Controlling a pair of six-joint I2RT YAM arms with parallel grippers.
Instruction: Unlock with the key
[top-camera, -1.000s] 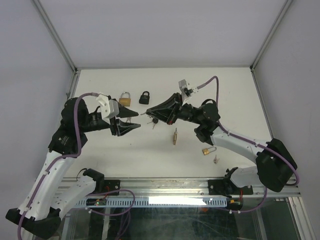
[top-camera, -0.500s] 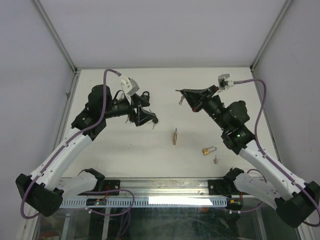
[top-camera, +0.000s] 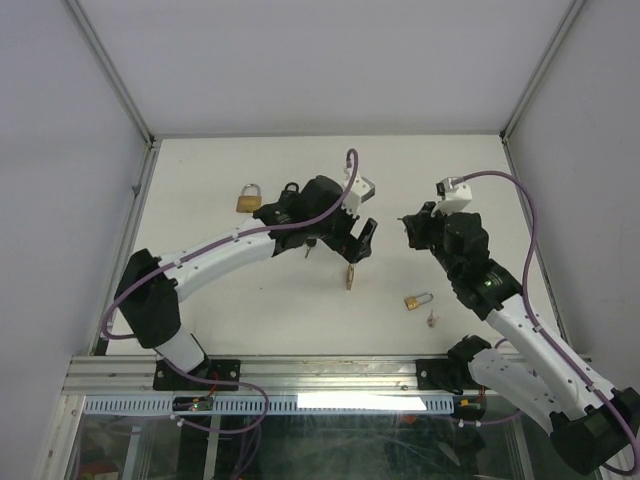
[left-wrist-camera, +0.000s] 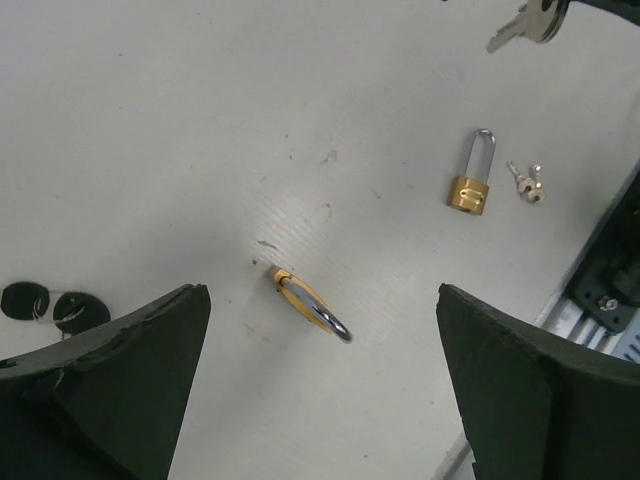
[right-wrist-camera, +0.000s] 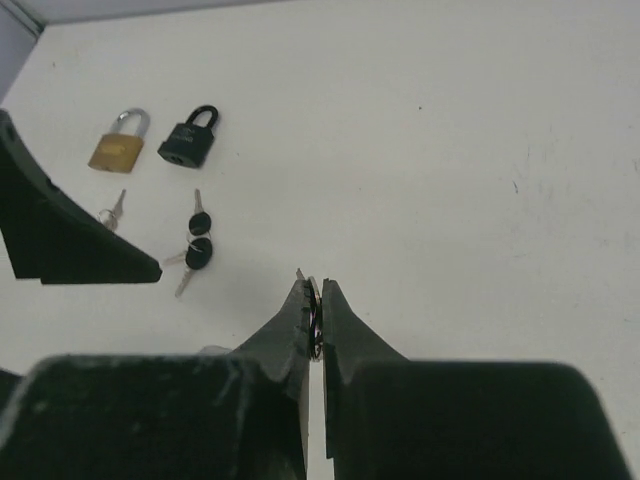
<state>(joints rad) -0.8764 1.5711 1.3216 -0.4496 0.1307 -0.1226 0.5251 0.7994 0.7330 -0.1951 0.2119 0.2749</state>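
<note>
- The left gripper (top-camera: 358, 240) has swung from the left side of the table (top-camera: 450, 170) to its middle. Its jaws have spread wide apart and hold nothing.
- The brass padlock (left-wrist-camera: 312, 308), resting on its edge, now lies directly below those open fingers, untouched. It is likely the lock about to be steadied.
- The right gripper (right-wrist-camera: 312, 288) has drawn back to the right, its jaws pressed together on the key (left-wrist-camera: 530, 20). The key hangs well apart from the lock, and insertion has not begun.

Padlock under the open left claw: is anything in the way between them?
Nothing visible. The left gripper hangs open over the padlock, only air between; the black keys lie off to one side.
</note>
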